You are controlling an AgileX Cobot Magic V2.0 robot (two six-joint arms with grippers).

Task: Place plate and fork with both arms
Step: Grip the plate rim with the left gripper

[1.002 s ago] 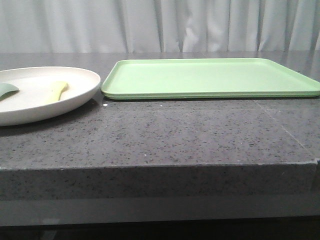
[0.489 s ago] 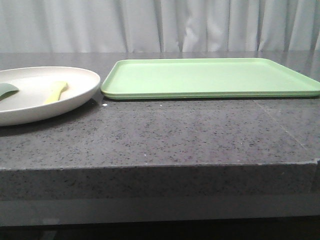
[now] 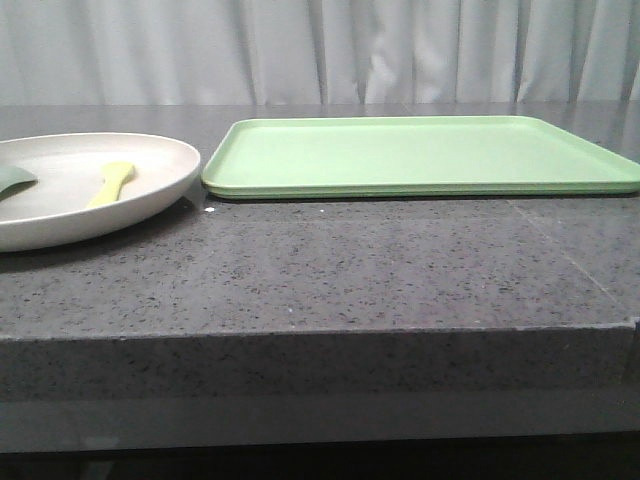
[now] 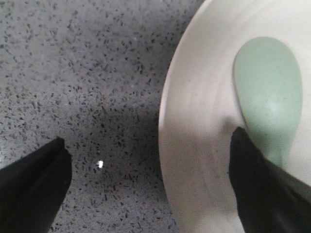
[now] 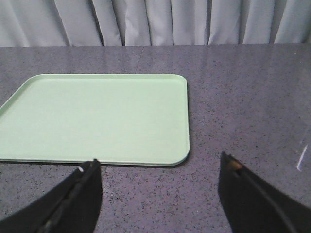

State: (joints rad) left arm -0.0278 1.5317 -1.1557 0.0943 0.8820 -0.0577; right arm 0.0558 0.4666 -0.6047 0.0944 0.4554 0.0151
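Plate [image 3: 90, 190] sits on the dark speckled counter [image 3: 330, 280] at the far left of the front view, just beside the green tray's [image 3: 420, 155] left edge, not touching it. Lying in it are the yellow fork [image 3: 112, 184] and, nearer its left side, a teal spoon [image 3: 14, 181]. In the left wrist view the left gripper [image 4: 146, 189] is spread wide, straddling the plate's rim [image 4: 167, 145]: one dark finger [image 4: 29, 189] is over bare counter outside the plate, the other [image 4: 262, 189] is over the plate's inside, right against the spoon's narrow part. Whether either finger touches anything cannot be told. The fork is out of this view.

The right gripper [image 5: 158, 199] is also open, holding nothing, over bare counter just short of the tray's [image 5: 97, 116] near right corner. Neither gripper shows in the front view. Pale curtains [image 3: 320, 50] hang behind the counter.
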